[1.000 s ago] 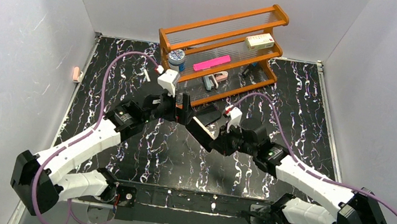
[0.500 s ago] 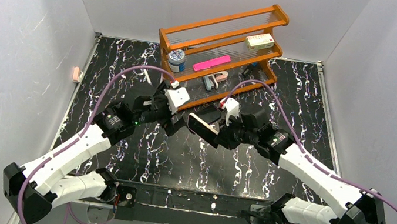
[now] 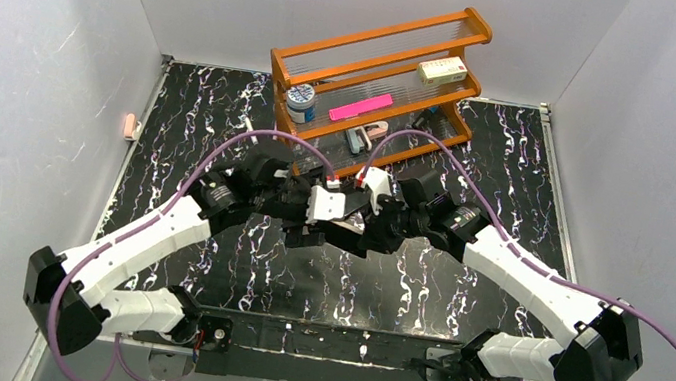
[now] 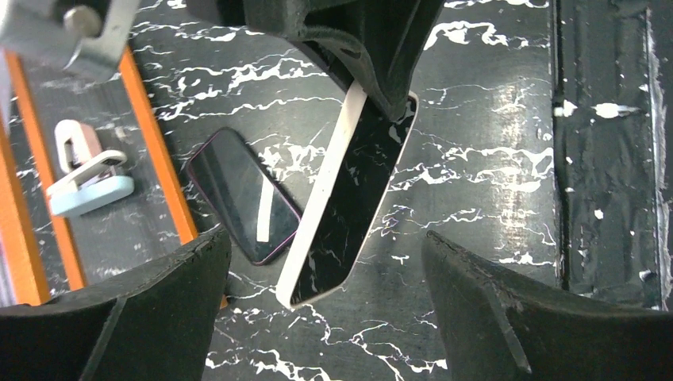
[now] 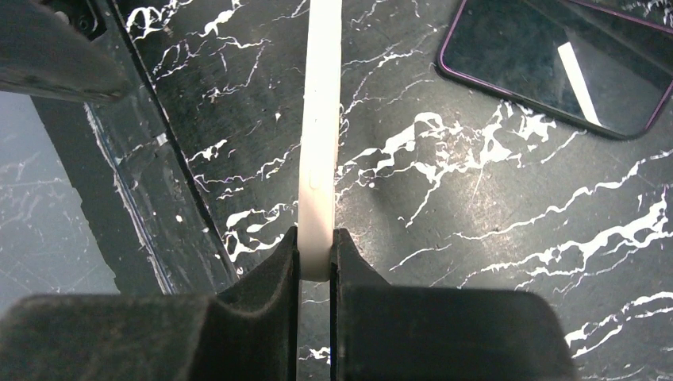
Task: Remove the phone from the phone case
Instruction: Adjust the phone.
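Note:
My right gripper (image 5: 316, 246) is shut on the lower end of a thin slab with a white edge (image 5: 320, 119) and holds it on edge above the table. In the left wrist view the slab (image 4: 349, 198) shows a glossy black face inside its white rim: the phone in its case. My left gripper (image 4: 324, 238) is open, its fingers (image 4: 159, 317) on either side of the slab's free end without touching it. In the top view both grippers meet at the table's middle (image 3: 328, 230).
A second dark glossy phone-shaped thing with a purple rim (image 4: 242, 194) lies flat on the marbled table beside the orange shelf rack (image 3: 383, 66); it also shows in the right wrist view (image 5: 555, 71). A pink and blue stapler-like item (image 4: 83, 171) sits on the rack's lowest shelf.

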You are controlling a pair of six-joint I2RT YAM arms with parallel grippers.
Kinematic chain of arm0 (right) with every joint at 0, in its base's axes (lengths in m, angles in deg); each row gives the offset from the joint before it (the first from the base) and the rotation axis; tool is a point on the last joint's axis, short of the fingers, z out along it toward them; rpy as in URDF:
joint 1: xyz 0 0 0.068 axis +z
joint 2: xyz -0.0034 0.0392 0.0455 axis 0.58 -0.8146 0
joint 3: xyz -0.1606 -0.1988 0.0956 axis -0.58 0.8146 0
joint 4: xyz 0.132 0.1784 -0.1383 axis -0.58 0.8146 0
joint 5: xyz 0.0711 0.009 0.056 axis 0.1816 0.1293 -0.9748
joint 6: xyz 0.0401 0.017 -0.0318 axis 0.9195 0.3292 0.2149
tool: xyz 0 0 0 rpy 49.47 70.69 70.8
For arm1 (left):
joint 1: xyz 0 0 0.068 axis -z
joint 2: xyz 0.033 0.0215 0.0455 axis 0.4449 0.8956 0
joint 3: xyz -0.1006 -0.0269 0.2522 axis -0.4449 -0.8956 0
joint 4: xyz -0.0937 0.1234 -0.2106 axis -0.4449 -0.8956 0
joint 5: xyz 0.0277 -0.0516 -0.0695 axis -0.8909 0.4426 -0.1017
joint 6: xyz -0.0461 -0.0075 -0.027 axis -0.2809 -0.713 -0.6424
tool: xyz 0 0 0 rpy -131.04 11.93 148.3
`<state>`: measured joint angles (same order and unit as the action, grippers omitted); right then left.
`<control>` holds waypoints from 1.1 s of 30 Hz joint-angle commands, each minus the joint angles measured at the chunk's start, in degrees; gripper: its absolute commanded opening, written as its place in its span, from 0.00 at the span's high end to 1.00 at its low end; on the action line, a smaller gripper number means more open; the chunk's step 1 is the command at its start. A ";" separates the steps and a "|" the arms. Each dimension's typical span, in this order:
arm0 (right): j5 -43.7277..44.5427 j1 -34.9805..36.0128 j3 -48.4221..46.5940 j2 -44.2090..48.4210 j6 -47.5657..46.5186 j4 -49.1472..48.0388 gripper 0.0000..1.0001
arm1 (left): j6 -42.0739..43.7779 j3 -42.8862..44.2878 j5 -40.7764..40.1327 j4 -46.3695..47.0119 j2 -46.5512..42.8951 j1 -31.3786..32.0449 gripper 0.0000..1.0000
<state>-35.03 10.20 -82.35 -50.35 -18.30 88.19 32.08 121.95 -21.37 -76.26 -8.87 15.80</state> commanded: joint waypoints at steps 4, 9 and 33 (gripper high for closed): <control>-5.96 -0.03 -3.23 3.63 -6.40 -4.75 0.99 | 4.48 4.15 8.44 -5.56 6.13 0.68 0.21; -7.23 -0.04 -2.13 5.56 -8.43 -7.12 0.99 | 3.93 4.80 12.34 -5.99 7.81 0.95 0.25; -5.47 -0.15 2.68 7.26 -12.38 -18.17 0.68 | 0.67 6.25 10.18 -6.75 8.82 0.94 1.00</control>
<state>-43.62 10.20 -80.45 -46.08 -28.77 81.81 36.91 128.07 -9.81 -82.93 2.43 16.08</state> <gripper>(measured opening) 0.200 0.120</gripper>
